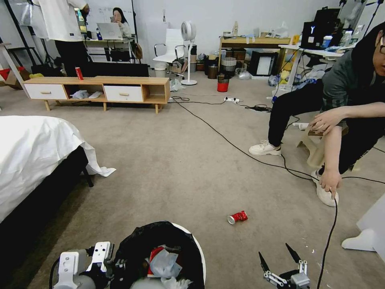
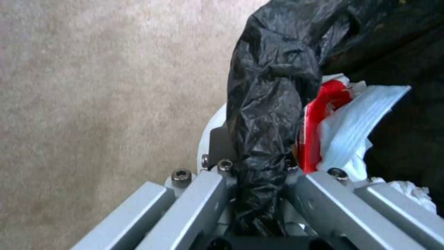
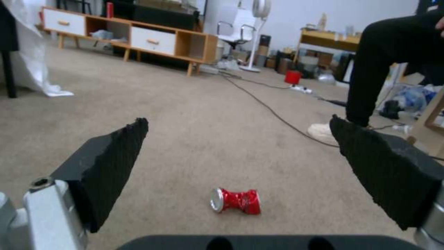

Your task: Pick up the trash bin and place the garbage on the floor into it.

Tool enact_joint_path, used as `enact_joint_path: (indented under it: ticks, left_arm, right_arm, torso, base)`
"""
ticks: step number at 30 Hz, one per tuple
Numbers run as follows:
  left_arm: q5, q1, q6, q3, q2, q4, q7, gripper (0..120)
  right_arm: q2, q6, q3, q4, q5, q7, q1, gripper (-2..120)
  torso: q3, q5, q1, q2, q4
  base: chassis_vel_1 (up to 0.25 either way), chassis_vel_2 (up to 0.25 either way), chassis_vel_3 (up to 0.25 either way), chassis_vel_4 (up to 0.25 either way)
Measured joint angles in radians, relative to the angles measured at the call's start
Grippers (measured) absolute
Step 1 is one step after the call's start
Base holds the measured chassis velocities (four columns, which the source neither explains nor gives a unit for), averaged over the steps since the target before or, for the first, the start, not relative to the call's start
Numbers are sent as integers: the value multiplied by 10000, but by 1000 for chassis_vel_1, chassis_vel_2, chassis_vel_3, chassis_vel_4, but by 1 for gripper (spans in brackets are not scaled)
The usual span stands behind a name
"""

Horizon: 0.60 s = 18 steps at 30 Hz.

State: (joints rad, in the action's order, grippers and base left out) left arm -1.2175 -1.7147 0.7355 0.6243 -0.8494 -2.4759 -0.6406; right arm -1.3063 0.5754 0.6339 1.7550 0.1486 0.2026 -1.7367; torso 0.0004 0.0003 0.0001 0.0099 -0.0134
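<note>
Beige carpet [image 1: 180, 160] runs across the whole room, crossed by a black cable [image 1: 224, 138] that trails from the far wall toward a seated person on the right. Near the robot, on the left, the trash bin [image 1: 199, 251] sits low in the head view, its black bag [image 2: 273, 104] folded over the white rim, with a red packet [image 2: 319, 121] and white tissues [image 2: 356, 121] already inside. The left gripper [image 2: 259, 194] is pinching the bin's bagged rim, fingers pressed together on the crinkled plastic (the bag bunches up between them). A crushed red can [image 1: 237, 217] lies on its side on the carpet, just beyond the bin and to its right, apart from everything else. The right gripper [image 1: 280, 257] hovers well above the floor on the right with its black fingers [image 3: 106, 166] spread wide, the can lying ahead of it in the gap between them. A bed with a white sheet [image 1: 36, 148] stands on the left.
</note>
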Motion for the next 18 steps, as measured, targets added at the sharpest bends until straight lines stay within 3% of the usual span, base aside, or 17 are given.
enact_joint_path:
  ticks: [7, 9, 10, 12, 13, 16, 18]
  left_arm:
    - [0, 94, -2, 281, 15, 184, 1, 1]
    - [-93, 8, -1, 748, 85, 325, 3, 1]
    - [-93, 8, -1, 748, 85, 325, 3, 1]
    - [-196, -16, -2, 1317, 64, 532, -8, 1]
    - [-196, -16, -2, 1317, 64, 532, -8, 1]
    - [-368, -95, -2, 1966, -39, 758, -4, 1]
    - [-396, -116, -2, 2052, -50, 784, -2, 1]
  right_arm:
    - [360, -187, -193, 195, 101, -246, 48, 100]
    - [663, -525, -200, 274, 507, 166, 106, 100]
    - [663, -525, -200, 274, 507, 166, 106, 100]
    - [1103, -873, -195, 257, 682, 475, 288, 100]
    - [1103, -873, -195, 257, 682, 475, 288, 100]
    - [1903, -1176, -200, 164, 1072, 1112, 645, 100]
    - [1989, -1222, -234, 164, 1269, 1174, 698, 100]
  torso:
    - [0, -3, 0, -1, -2]
    - [0, 0, 0, 0, 2]
    - [0, 0, 0, 0, 2]
    - [0, -3, 0, 0, -1]
    - [0, -3, 0, 0, -1]
    - [0, -5, 0, 0, 5]
    - [0, -6, 0, -1, 4]
  base:
    - [0, 0, 0, 0]
    - [0, 0, 0, 0]
    - [0, 0, 0, 0]
    - [0, 0, 0, 0]
    - [0, 0, 0, 0]
    - [0, 0, 0, 0]
    - [0, 0, 0, 0]
